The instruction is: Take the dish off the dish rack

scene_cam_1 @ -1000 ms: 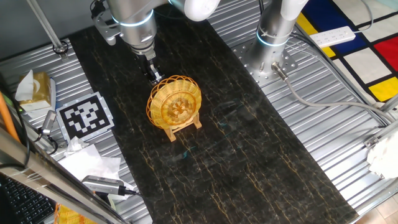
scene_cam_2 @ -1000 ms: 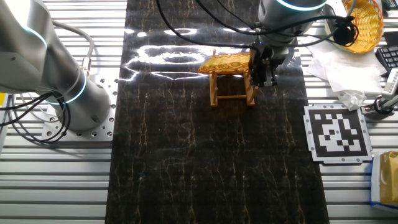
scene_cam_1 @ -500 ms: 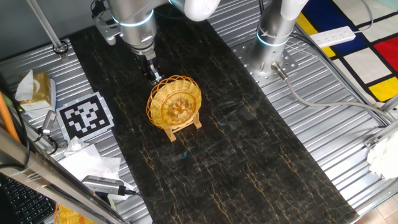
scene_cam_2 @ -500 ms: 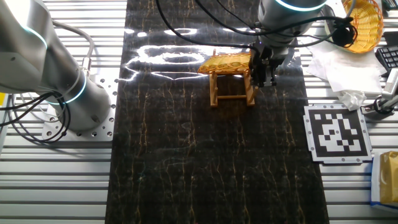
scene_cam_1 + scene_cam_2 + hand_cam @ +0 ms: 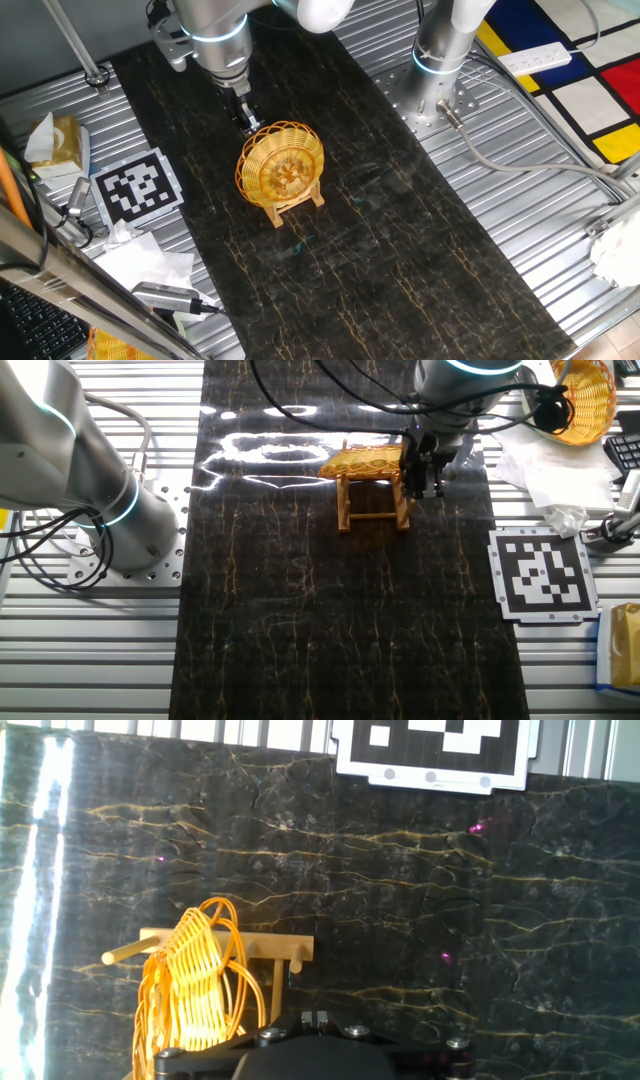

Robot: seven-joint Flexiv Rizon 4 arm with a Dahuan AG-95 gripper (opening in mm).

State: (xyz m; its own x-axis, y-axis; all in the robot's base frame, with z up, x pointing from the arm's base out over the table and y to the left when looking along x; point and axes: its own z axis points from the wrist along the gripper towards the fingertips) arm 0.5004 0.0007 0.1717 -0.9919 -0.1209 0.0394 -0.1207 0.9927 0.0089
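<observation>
On the dark marbled mat that runs down the middle of the desk [image 5: 520,190], a golden woven dish [image 5: 281,167] stands on edge in a small light-wood dish rack [image 5: 375,500], held upright by its pegs. From one fixed view the dish faces the camera as a full circle; from the other it appears edge-on, leaning across the rack's top rail.

A robot arm reaches down from the far edge, and its jaws [image 5: 246,121] sit right at the upper rim of the dish. Whether they are pinching the rim or only beside it cannot be told; in the hand view the fingertips are hidden and only the looped wicker edge shows just below the camera.

Beside the mat, near one long edge of the desk, lies a black-and-white marker card [image 5: 138,186]. Crumpled white paper [image 5: 140,258] and a yellow tissue box [image 5: 56,140] lie close to that card. A second wicker basket [image 5: 585,398] rests at a corner. The grey base of the same arm [image 5: 95,490] stands by the opposite long edge.
</observation>
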